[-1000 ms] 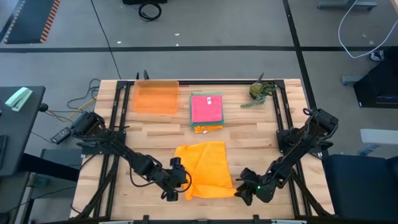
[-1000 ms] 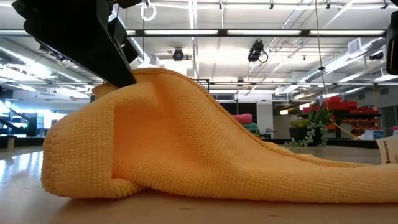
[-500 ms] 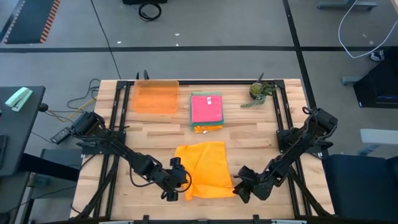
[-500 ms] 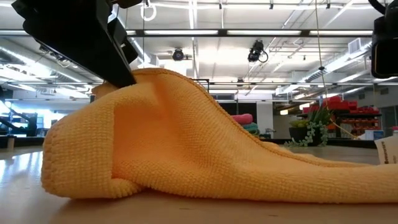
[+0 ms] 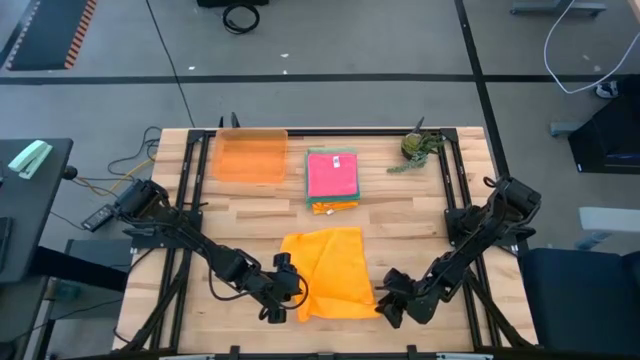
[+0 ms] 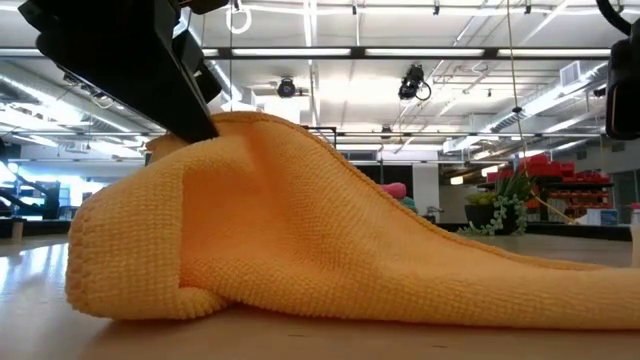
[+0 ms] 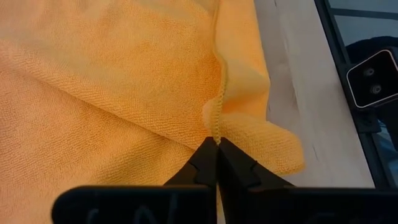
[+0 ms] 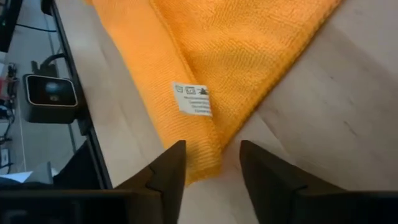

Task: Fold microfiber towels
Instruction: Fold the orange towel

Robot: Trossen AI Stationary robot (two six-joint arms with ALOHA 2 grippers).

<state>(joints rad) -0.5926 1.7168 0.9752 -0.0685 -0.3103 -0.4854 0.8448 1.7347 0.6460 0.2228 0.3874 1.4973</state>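
left claw is pinching towel's near-left edge, lifting it | right claw is standing apart astride the tagged near-right corner, not yet gripping | orange towel is lying on counter between both claws

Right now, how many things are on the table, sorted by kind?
Spread orange towel: 1
Stack of towels: 1
Orange tray: 1
Plant: 1
Total: 4
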